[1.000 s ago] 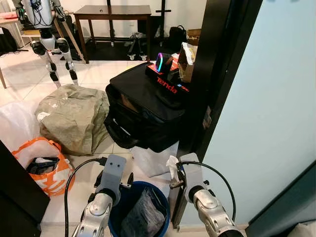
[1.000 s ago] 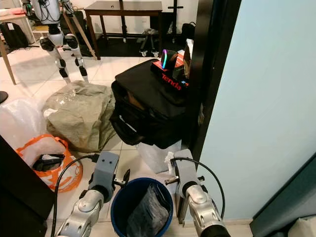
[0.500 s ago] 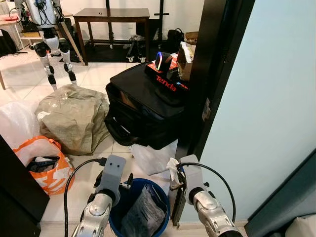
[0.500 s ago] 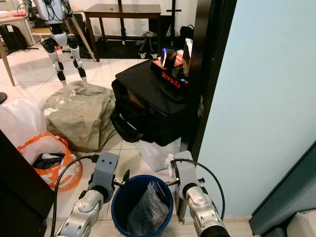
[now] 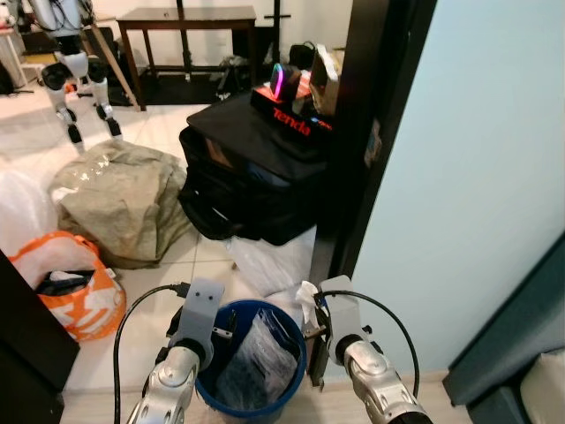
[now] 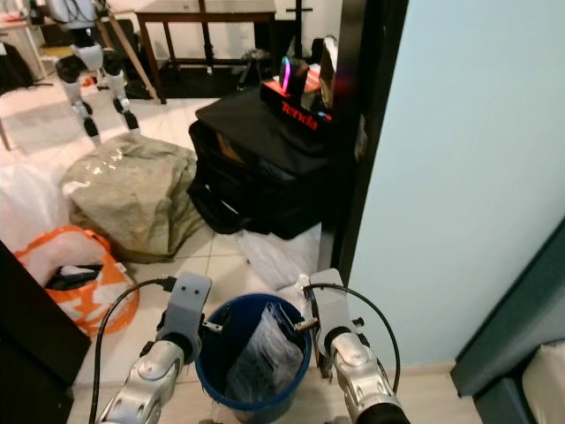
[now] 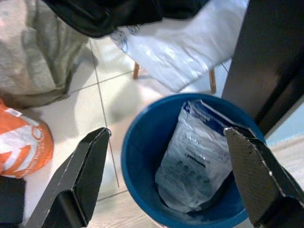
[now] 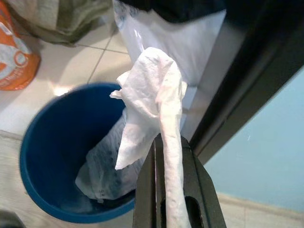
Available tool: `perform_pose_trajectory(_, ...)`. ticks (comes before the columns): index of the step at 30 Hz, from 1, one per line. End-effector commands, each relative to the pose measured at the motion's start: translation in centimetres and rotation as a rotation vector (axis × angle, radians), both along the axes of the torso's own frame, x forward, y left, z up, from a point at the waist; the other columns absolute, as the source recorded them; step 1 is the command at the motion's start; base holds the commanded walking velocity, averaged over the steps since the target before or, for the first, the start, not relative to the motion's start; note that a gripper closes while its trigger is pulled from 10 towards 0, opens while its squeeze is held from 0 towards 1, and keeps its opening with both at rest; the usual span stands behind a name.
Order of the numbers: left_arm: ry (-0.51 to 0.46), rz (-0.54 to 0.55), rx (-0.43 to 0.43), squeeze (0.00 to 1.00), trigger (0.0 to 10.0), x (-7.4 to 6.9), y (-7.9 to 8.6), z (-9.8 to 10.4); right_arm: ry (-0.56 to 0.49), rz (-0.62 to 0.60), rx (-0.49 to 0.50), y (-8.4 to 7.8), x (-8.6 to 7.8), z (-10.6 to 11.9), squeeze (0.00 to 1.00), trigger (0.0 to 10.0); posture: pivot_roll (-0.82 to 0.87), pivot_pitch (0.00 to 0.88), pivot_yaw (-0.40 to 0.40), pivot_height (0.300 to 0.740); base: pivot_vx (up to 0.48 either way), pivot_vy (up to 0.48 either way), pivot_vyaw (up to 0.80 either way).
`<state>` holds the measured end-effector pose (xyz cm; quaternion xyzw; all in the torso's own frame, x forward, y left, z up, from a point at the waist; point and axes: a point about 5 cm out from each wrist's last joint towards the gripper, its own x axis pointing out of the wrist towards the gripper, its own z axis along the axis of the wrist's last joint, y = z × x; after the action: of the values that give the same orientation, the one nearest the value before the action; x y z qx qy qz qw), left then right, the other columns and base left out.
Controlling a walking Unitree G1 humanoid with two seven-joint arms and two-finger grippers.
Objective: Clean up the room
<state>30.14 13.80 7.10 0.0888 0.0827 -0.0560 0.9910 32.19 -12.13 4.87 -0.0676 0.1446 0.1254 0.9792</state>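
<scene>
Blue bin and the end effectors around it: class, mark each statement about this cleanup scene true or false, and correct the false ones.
1. The right end effector is shut on a white tissue. True.
2. The blue bin holds nothing. False: a crumpled plastic bag lies in it.
3. The left end effector is open. True.
4. The orange bag lies on the robot's right. False: it lies on its left.
5. The black bag carries a red Tenda box on top. True.
</scene>
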Motion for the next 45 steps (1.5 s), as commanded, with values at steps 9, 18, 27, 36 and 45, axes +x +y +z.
perform_pose_trajectory(9,0.031,-0.005,0.016,0.0,10.0,-0.4,0.1,-0.6,0.019,0.008,0.002,0.2,-0.3,-0.5,0.0,10.0,-0.02,0.128,0.007,0.604,0.0,0.0,0.0)
perform_pose_trajectory(18,0.038,-0.003,0.012,0.0,10.0,-0.6,0.1,-0.7,0.031,0.02,0.007,0.3,-0.3,-0.6,0.0,10.0,-0.02,0.132,0.002,0.604,0.0,0.0,0.0)
perform_pose_trajectory(27,0.038,0.078,0.006,0.0,10.0,-1.0,1.3,-0.8,0.023,0.092,-0.01,0.8,0.3,0.0,0.0,10.0,0.0,0.156,-0.045,0.594,0.0,0.0,0.0)
perform_pose_trajectory(36,0.056,0.131,-0.001,0.0,10.0,-1.8,3.0,-0.9,0.045,0.242,-0.025,2.9,1.7,1.3,0.0,10.0,0.03,0.2,-0.112,0.594,0.0,0.0,0.0)
perform_pose_trajectory(45,0.046,-0.085,0.176,0.0,10.0,-1.9,4.1,0.1,0.11,0.361,-0.049,5.4,2.7,2.3,0.0,10.0,0.06,0.283,-0.149,0.594,0.0,0.0,0.0)
